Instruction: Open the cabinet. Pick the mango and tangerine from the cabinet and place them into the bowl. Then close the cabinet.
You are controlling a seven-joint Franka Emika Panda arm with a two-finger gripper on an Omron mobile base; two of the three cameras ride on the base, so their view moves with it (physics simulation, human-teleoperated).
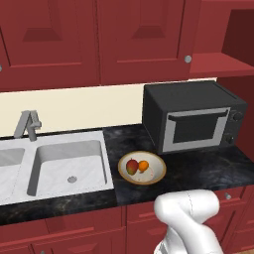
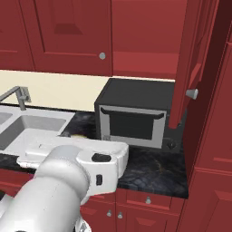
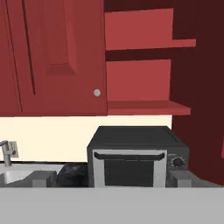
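Both fruits lie in the bowl (image 1: pixel 142 168) on the counter (image 1: pixel 208 168): mango (image 1: pixel 132 166) at nine o'clock, tangerine (image 1: pixel 143 165) touching it at three. Cabinet (image 3: pixel 144 70) door hangs open above the microwave (image 1: pixel 191 121), shelf bare. Claw (image 3: pixel 112 178) spread wide, gripping nothing, facing the microwave.

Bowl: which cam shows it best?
Left base view. The bowl sits fully visible on the counter, mango and tangerine inside. In the right base view the arm blocks that spot; the hand view looks above it, at the open cabinet.
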